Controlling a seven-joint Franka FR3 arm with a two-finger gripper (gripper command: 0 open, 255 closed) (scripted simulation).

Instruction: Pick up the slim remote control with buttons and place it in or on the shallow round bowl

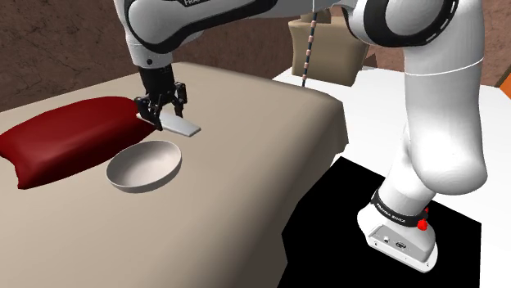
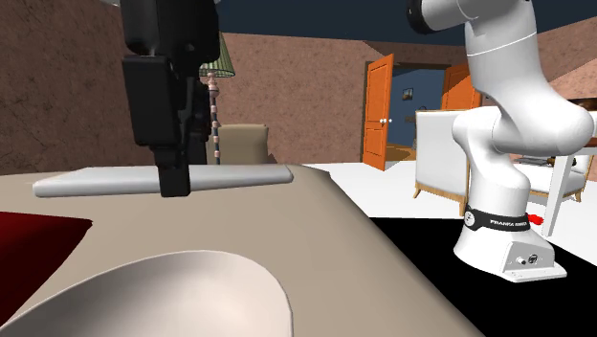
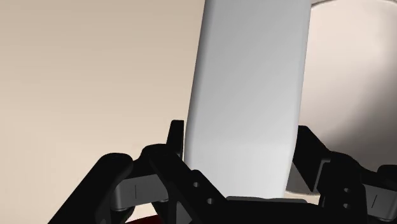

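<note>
The slim remote (image 1: pixel 183 125) is a plain white flat bar, held level a little above the beige surface. My gripper (image 1: pixel 163 115) is shut on it, clasping it across its width near the middle. In the second exterior view the remote (image 2: pixel 244 177) hangs horizontally in the gripper (image 2: pixel 174 180), above and behind the bowl (image 2: pixel 163 287). The shallow round bowl (image 1: pixel 144 165) is white and sits just below and in front of the gripper. In the wrist view the remote (image 3: pixel 248 89) runs out from the gripper (image 3: pixel 240 140), with the bowl (image 3: pixel 359 76) beside its far end.
A dark red cushion (image 1: pixel 65 139) lies beside the bowl on the shoulder view's left. The beige surface (image 1: pixel 246 155) drops off at its right edge toward a black area (image 1: pixel 344 221) by the robot's base. A lamp pole (image 1: pixel 307 49) and a tan chair (image 1: pixel 327 53) stand behind.
</note>
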